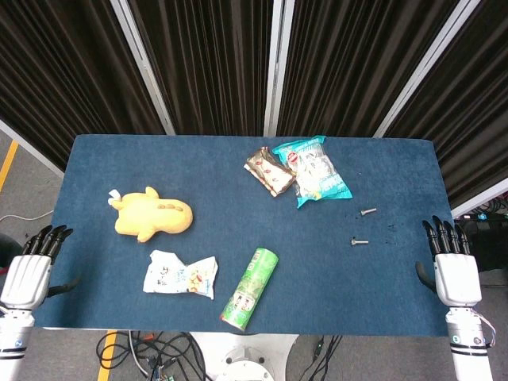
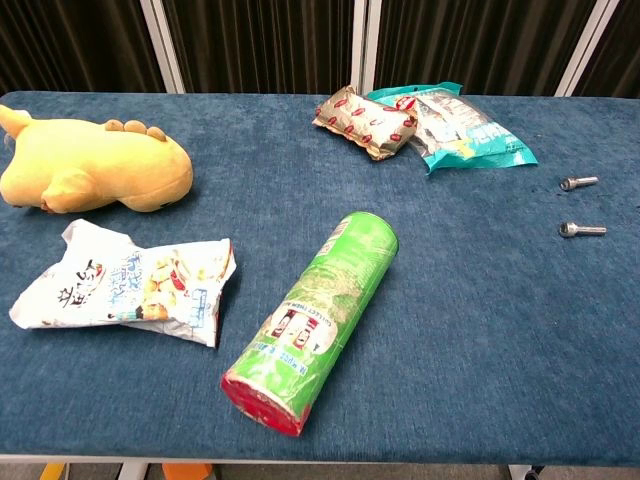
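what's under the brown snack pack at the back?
The brown snack pack overlaps one edge of the teal snack bag, with the blue table under its other side. The covered strip of the bag cannot be seen.

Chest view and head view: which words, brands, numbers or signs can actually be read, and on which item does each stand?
Green cylindrical snack can, lying on its side: label print too blurred to read.
White crumpled snack bag: large dark characters, not legible.
Teal and white snack bag: print too small.
Brown foil snack packet: red shapes only, no readable text.
Yellow plush toy, two metal bolts: no text.
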